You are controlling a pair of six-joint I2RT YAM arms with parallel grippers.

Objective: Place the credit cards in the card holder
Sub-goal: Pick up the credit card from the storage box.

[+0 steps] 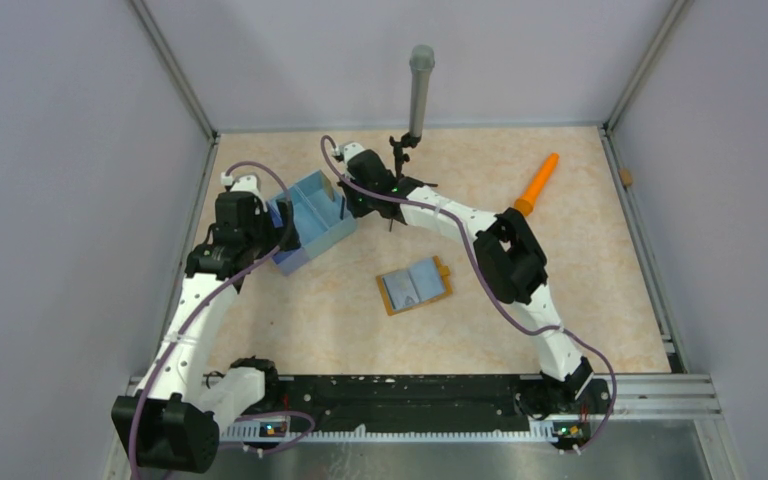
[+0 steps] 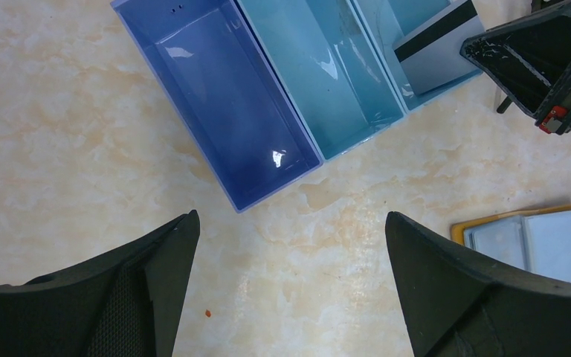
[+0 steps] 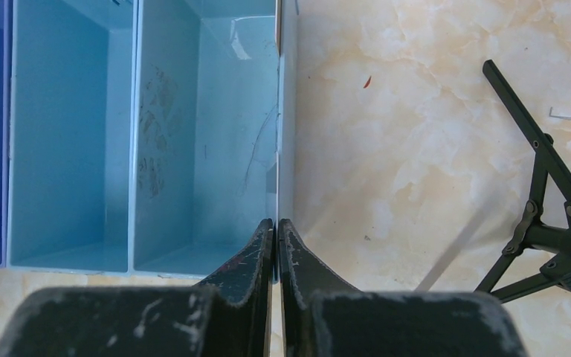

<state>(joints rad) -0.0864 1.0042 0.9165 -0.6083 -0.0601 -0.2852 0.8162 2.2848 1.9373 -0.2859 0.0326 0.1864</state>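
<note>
Card point(image 2: 446, 52): sitting tilted, nearly on edge, in the tray's right-hand compartment. Its long axis and dark stripe are running across that compartment's length, and the top of the left wrist view is cutting off its far end.
Right jaws: closing to a hairline on the card's near edge, right beside the tray's right wall. The right wrist view is showing the card edge-on, so card and wall are hard to tell apart.
Left jaws: gaping wide, holding nothing, hanging over bare tabletop point(image 2: 82, 134) just short of the tray point(image 2: 215, 111).
Wallet point(image 1: 415, 287): lying open and flat on the tabletop, well apart from the tray. Its pockets are facing up, its long axis is running left to right at a slight tilt, and its tab is sticking out on the right. The left wrist view is cropping it.
Wallet pockets: showing greyish-blue panels; whether any is a card is too small to tell.
Cone point(image 1: 538, 185): lying near the right arm, tip pointing far-right.
</note>
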